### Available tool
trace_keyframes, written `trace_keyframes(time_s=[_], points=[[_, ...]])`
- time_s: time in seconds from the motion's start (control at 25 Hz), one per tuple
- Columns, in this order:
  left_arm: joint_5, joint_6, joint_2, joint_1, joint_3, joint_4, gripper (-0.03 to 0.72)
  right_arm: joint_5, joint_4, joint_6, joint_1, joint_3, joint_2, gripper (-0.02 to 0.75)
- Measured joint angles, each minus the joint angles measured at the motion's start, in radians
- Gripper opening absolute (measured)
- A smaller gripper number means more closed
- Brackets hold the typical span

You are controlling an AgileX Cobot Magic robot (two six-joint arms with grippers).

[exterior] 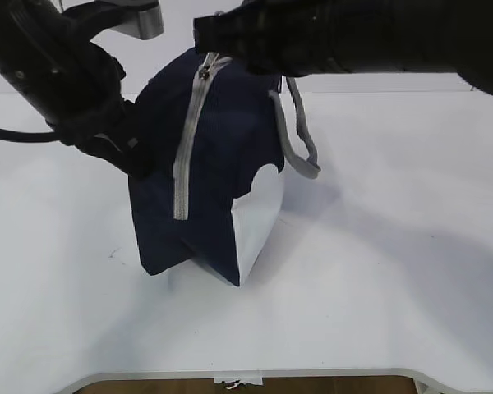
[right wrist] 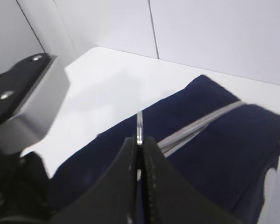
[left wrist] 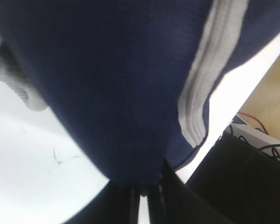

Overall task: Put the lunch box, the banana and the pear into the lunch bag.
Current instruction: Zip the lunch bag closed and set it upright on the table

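The navy-blue lunch bag (exterior: pixel 209 164) stands tilted on the white table, its grey zipper (exterior: pixel 189 139) running down the front and closed below its slider but parted above it. My right gripper (right wrist: pixel 139 138) is shut on the zipper's ring pull (right wrist: pixel 139 126) at the bag's top, seen in the exterior view (exterior: pixel 207 59). My left gripper (left wrist: pixel 143 191) is shut on a fold of the bag's navy fabric (left wrist: pixel 121 102) at the bag's left side (exterior: pixel 135 160). The lunch box, the banana and the pear are out of view.
A grey webbing handle (exterior: pixel 300 139) hangs off the bag's right side. White table (exterior: pixel 394 246) lies around the bag; its front edge (exterior: pixel 246 376) is near the bottom. Cables and dark equipment (left wrist: pixel 252 158) lie beyond the table edge in the left wrist view.
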Motion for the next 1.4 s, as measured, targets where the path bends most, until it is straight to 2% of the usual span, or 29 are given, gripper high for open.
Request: trace_keyframes(time_s=[0.4,1.04,1.4], points=[[0.044,0.000,-0.043,0.000,0.000,0.017,-0.001,0.121,-0.035,0.000,-0.006,-0.127,0.103,0.001],[0.066,0.000,-0.045,0.000,0.000,0.018,-0.001,0.215,-0.035,0.000,-0.120,-0.387,0.308,0.001],[0.073,0.000,-0.045,0.000,0.000,0.018,-0.001,0.245,0.043,0.000,-0.174,-0.502,0.428,0.001]])
